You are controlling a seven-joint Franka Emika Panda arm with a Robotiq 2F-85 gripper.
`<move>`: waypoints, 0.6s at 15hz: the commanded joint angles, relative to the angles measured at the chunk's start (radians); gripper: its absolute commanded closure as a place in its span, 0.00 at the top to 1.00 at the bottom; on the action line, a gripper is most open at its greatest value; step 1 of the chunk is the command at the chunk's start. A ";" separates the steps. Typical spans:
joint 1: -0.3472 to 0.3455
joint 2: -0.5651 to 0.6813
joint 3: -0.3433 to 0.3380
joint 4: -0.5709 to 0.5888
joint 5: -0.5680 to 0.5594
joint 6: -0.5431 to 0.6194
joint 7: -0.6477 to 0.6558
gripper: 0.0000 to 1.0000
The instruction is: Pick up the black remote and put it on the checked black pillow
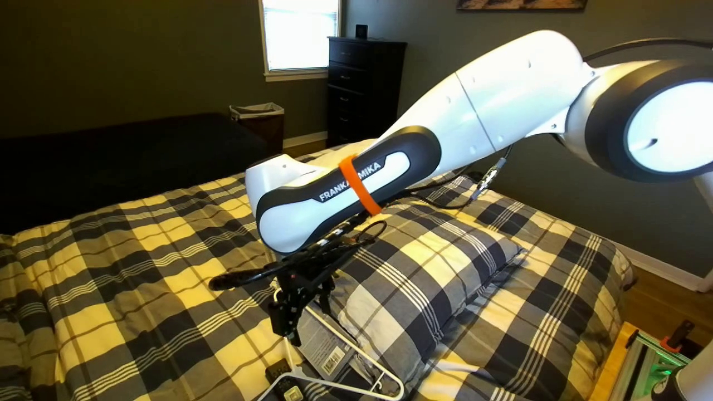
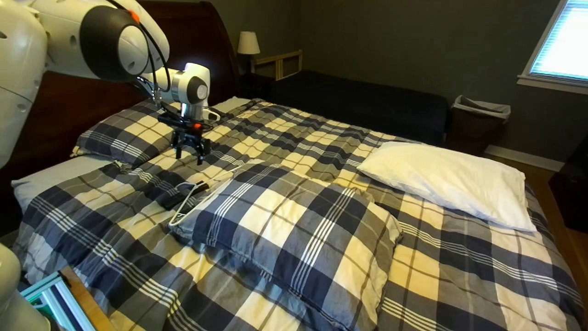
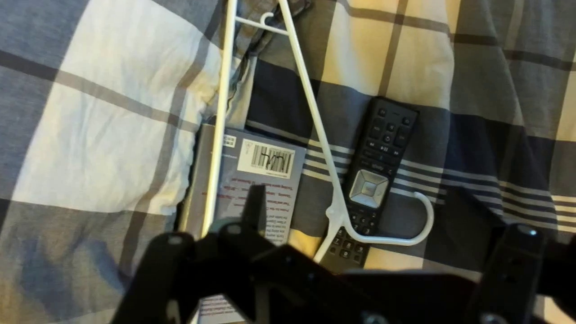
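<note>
The black remote [image 3: 380, 148] lies on the plaid bedspread in the wrist view, with a silver pad in its middle. A white hanger [image 3: 315, 112] lies across its lower part. In an exterior view the remote [image 1: 278, 370] shows partly beneath the hanger. The checked black pillow [image 1: 423, 273] lies beside these things, and it also shows in an exterior view [image 2: 285, 220] and at the left of the wrist view [image 3: 103, 148]. My gripper [image 2: 189, 158] is open and empty above the bed, its fingers [image 3: 357, 195] on either side of the remote in the wrist view.
A grey book with a barcode [image 3: 270, 166] lies between the remote and the checked pillow, partly under the hanger. A white pillow [image 2: 450, 179] lies farther along the bed. Another plaid pillow [image 2: 133, 133] is by the headboard [image 2: 197, 37].
</note>
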 commanded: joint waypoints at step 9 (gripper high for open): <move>0.120 0.365 0.018 0.426 0.062 -0.066 0.006 1.00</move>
